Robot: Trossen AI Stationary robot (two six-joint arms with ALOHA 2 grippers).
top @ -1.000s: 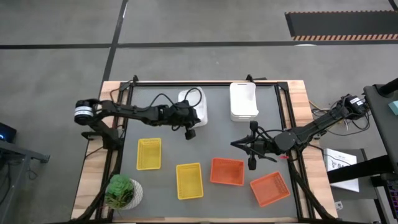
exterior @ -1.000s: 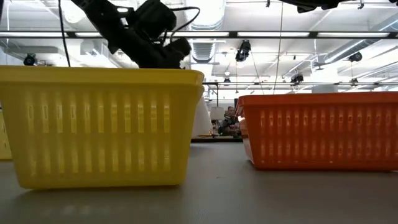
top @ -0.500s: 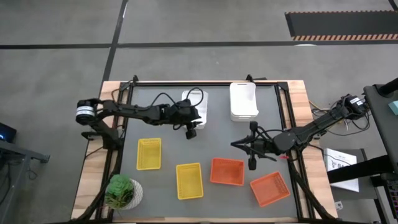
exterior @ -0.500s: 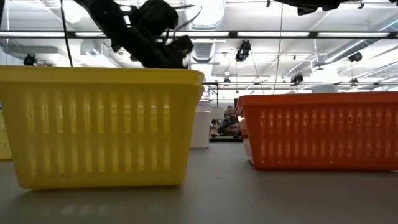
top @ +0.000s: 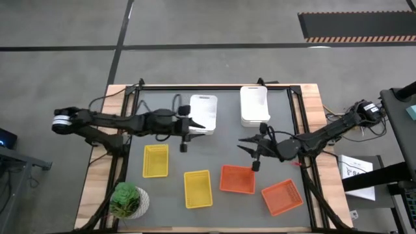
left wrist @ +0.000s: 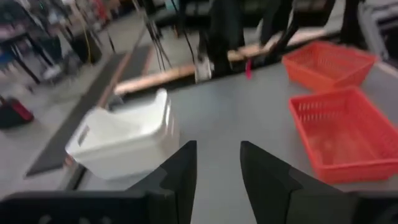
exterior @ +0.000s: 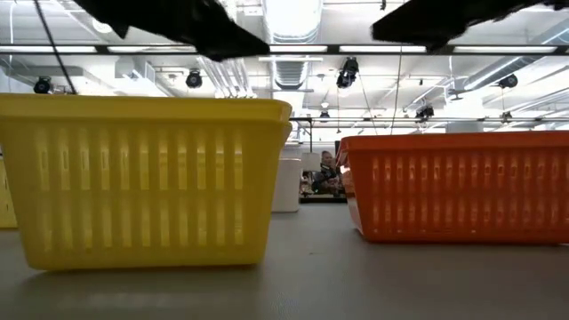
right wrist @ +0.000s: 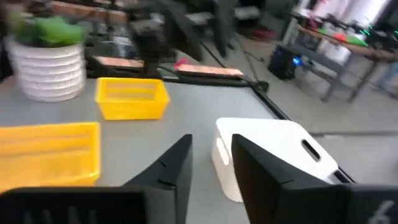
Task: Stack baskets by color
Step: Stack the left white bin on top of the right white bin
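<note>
- We are seeing the white basket (top: 203,114) sitting at the table's far side, released.
- Our left gripper (top: 183,147) is hovering just beside it, fingers parted, empty.
- Our right gripper (top: 257,164) is likewise parted, empty.
- Both were clenched a second ago; the left has backed away from the basket.

Seen from overhead, two dark arms reach over a grey counter (top: 214,146) holding two white solid-sided plastic baskets (top: 203,114), two yellow mesh baskets (top: 155,160), two orange mesh baskets (top: 237,179) and a green potted plant (top: 128,199).
</note>
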